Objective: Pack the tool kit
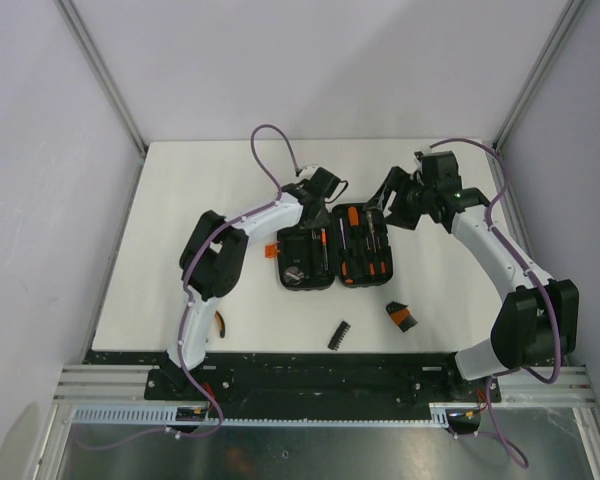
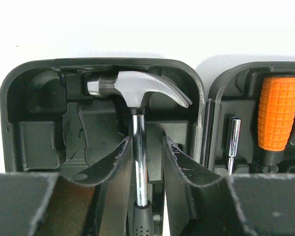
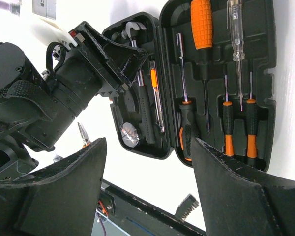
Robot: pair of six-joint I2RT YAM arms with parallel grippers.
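The hammer (image 2: 137, 88) is seated in the tool kit (image 2: 19, 98), shaft straddled lengthwise by the narrowly parted left gripper (image 2: 147, 145); the right gripper (image 3: 148, 147) is spread wide

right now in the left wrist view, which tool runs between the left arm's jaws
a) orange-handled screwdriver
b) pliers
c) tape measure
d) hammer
d, the hammer has its steel shaft running up between the left arm's jaws, which stand apart on either side of it, and its head sits in the top slot of the case.
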